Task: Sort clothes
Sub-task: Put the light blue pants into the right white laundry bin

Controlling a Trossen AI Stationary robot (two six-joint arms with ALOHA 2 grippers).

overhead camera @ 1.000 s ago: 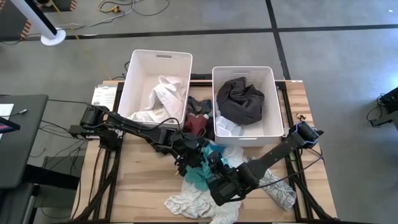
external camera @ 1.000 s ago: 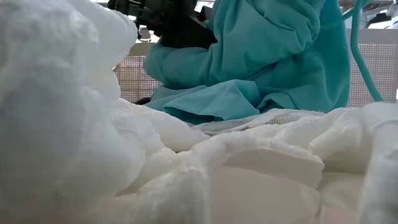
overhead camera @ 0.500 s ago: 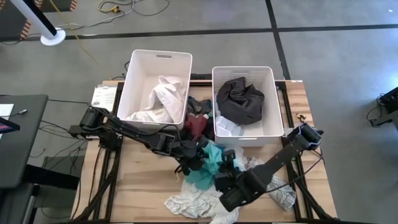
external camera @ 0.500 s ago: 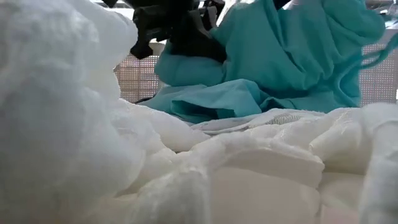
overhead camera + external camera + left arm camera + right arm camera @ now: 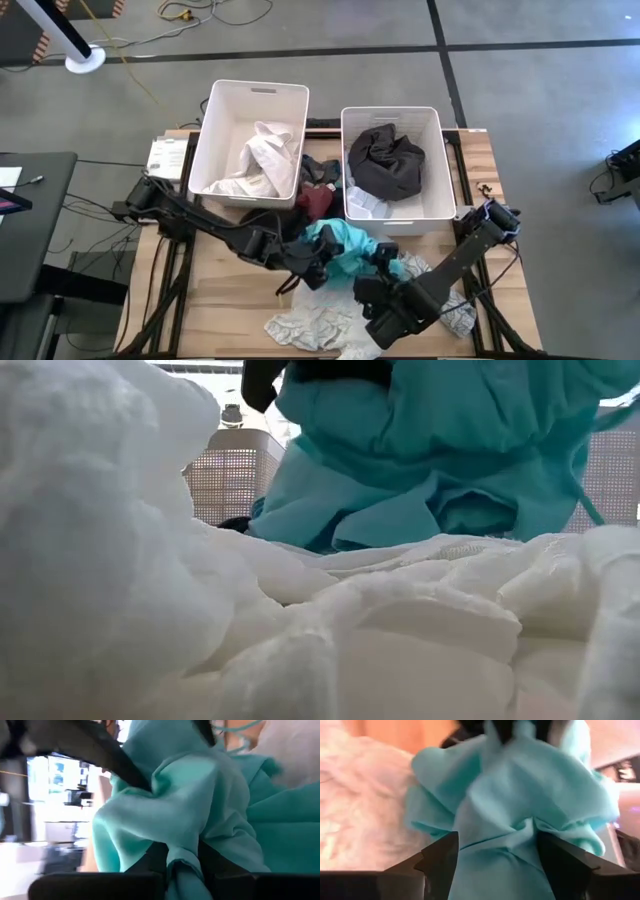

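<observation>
From above, I see the teal garment [image 5: 340,248] bunched at surface centre, at 6 o'clock from the bins [image 5: 250,140]. My left claw [image 5: 318,262] pinches its 9 o'clock edge. Right wrist view: my right claw [image 5: 496,865] gapes, fingers [image 5: 440,862] straddling teal cloth.

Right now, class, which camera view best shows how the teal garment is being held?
The left wrist view: the left end effector is shut on the teal garment. The right wrist view shows the open right end effector with cloth between its fingers. The high view shows placement; the low view, hanging folds.
</observation>
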